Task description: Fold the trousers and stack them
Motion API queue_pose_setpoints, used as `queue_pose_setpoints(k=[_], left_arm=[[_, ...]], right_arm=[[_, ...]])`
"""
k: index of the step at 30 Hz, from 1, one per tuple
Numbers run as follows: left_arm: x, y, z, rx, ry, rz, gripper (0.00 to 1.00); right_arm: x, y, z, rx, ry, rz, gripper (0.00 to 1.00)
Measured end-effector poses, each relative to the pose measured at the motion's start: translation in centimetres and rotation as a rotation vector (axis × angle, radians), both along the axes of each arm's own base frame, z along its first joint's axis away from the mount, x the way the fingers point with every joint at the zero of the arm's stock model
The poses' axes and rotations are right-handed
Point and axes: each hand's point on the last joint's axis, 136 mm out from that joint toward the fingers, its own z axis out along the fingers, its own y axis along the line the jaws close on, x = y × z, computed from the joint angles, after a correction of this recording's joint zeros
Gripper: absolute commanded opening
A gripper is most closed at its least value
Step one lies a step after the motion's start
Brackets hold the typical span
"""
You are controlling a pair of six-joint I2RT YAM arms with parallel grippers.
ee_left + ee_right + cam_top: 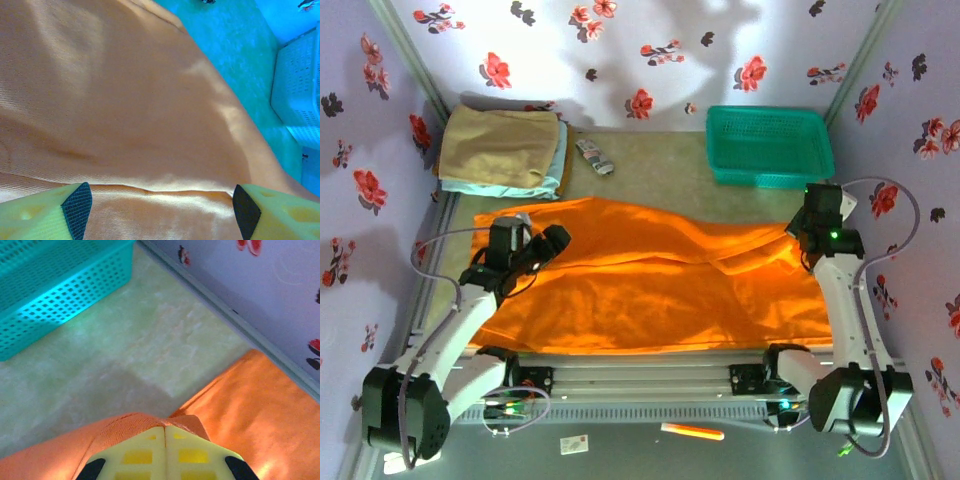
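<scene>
Soft, creased orange trousers (650, 290); fine woven cloth; perforated green plastic basket (770, 180)

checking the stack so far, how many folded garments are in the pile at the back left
3: a tan folded garment on top, a light blue folded garment under it, its edge showing along the near side, and a brown one below, its edge showing at the right. More may be hidden beneath.

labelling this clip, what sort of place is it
Probably a robot test booth: flower-printed wall panels enclose the table, two arms bolt to a metal rail, bright orange cloth trousers lie spread out.
</scene>
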Motion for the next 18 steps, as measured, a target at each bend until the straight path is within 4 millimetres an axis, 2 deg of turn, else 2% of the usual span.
queue_pose_setpoints(k=[2,4,7,10,13,15,16,18], left_arm=[[0.0,-0.1,0.0,-0.003,0.000,-0.003,0.77],[0.0,-0.1,0.1,-0.005,-0.003,-0.004,0.77],[0.0,-0.1,-0.1,-0.005,-0.004,-0.004,0.77],[0.0,-0.1,-0.4,-0.004,0.002,-0.004,0.78],[0.1,-0.1,-0.7,-0.001,0.010,-0.004,0.78],[0.1,-0.1,-0.8,0.000,0.015,-0.004,0.78],[0.1,-0.1,-0.8,0.001,0.015,-0.005,0.78],[0.2,-0.1,-0.7,0.002,0.011,-0.006,0.78]], right_arm=[[0.7,0.3,0.6,0.016,-0.010,0.015,0.00],[2.3,0.7,1.7,0.035,-0.024,0.034,0.00],[5.6,1.9,3.0,0.048,-0.034,0.079,0.00],[9.8,4.5,4.5,0.059,-0.048,0.155,0.00],[13.9,8.3,7.6,0.065,-0.103,0.251,0.00],[15.5,10.7,10.5,0.056,-0.160,0.314,0.00],[15.7,11.7,12.1,0.049,-0.196,0.343,0.00],[14.7,13.1,14.4,0.039,-0.255,0.389,0.00]])
